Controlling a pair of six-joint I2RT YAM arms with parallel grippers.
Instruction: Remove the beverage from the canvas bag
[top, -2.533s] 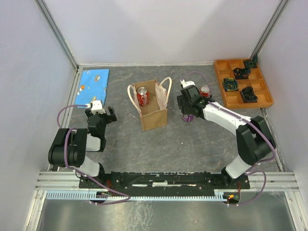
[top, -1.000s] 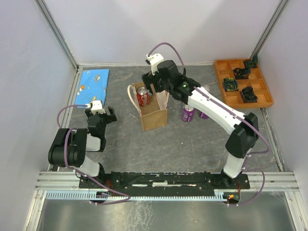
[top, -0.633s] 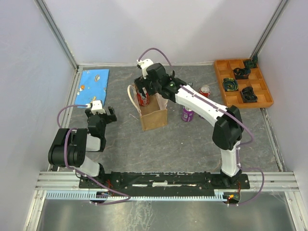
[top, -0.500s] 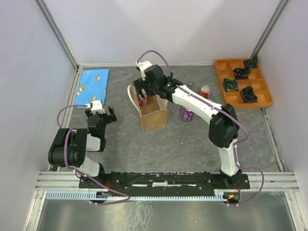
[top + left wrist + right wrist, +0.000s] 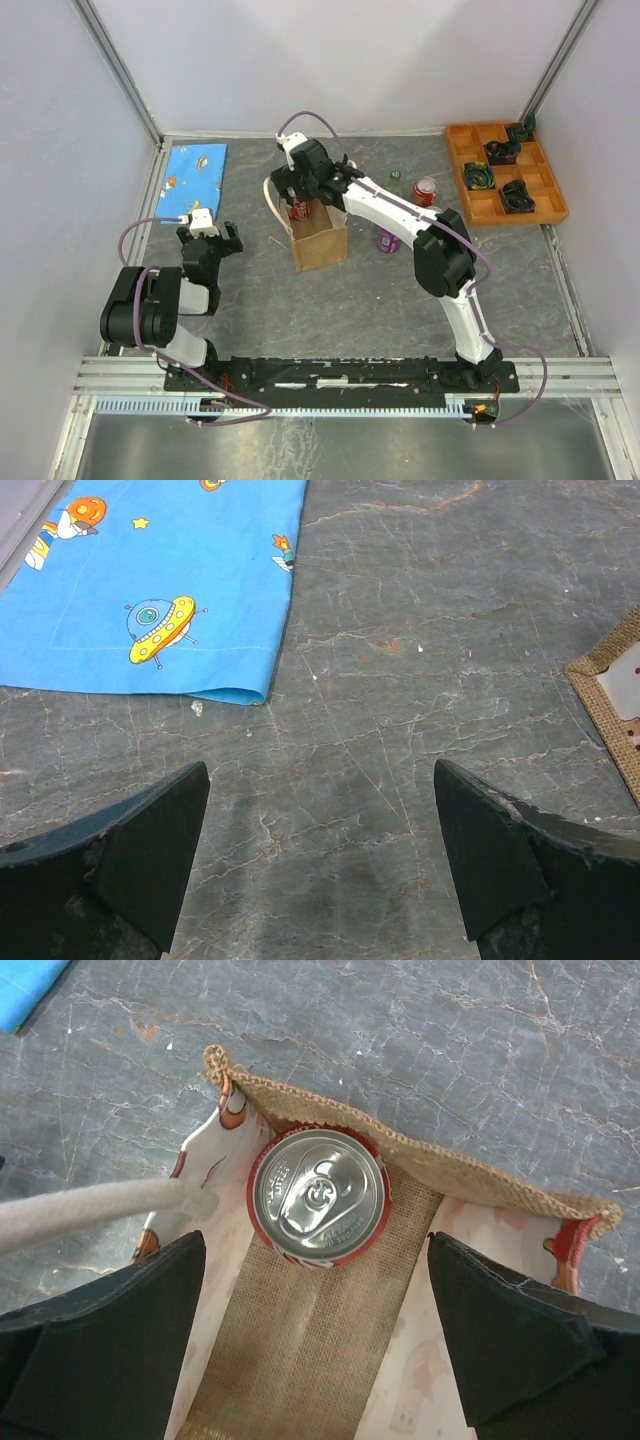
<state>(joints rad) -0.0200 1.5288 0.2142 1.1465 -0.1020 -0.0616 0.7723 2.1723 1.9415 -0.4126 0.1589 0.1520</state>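
The tan canvas bag [image 5: 322,245] stands open mid-table, cream handles on both sides. A red beverage can [image 5: 298,209] stands upright in its far end; the right wrist view shows its silver top [image 5: 319,1196] against the bag's far wall [image 5: 470,1175]. My right gripper [image 5: 303,186] is open and hovers over the bag's mouth, its fingers [image 5: 515,1338] spread wider than the can, which lies just ahead of them. A cream handle [image 5: 95,1208] crosses in front of the left finger. My left gripper [image 5: 210,238] is open and empty, low over the table left of the bag.
A purple-labelled bottle [image 5: 387,240] and a red can [image 5: 426,189] stand on the table right of the bag. An orange compartment tray [image 5: 505,172] sits at the back right. A blue printed cloth [image 5: 193,181] lies at the back left, also in the left wrist view [image 5: 150,580].
My right arm left the purple-labelled bottle standing on the table, swung left over the bag, and now hangs open above the red can inside. The left arm has not moved.
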